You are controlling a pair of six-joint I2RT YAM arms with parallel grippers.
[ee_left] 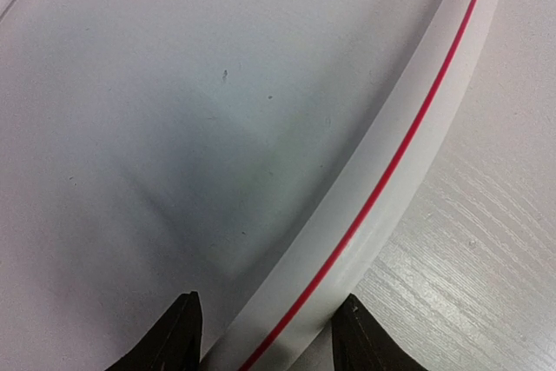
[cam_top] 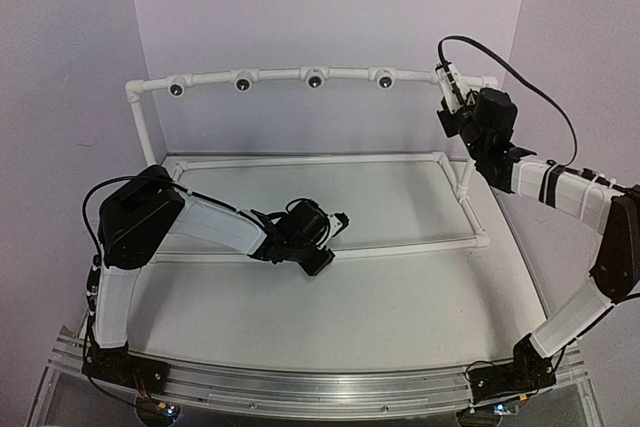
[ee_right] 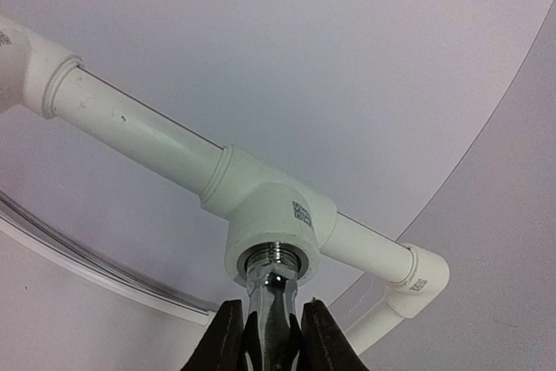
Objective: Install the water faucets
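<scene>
**Faucet at the right-end fitting, in the course of being seated; thread engagement unconfirmed.**

The small shiny silver metal water faucet (ee_right: 272, 280) is held roughly level with its threaded neck at the mouth of a round white plastic tee fitting (ee_right: 278, 223), entering from 6 o'clock. How far the threads have bitten cannot be told. The right gripper (ee_right: 271, 323) is clenched on the faucet body just outside the fitting. In the overhead view this sits at 2 o'clock, at the right end of the upper rail of the white plastic pipe frame (cam_top: 300, 159). The left gripper (ee_left: 268, 327), at 6 o'clock of centre, is clamped across a white base pipe with a red stripe (ee_left: 382, 188), evidently steadying the frame. Four dark-holed white fittings (cam_top: 243, 82), from 10 to 1 o'clock, carry no faucet. Judgement: the next move calls for turning the faucet about its own axis, kept square to the fitting, to avoid cross-threading.
</scene>
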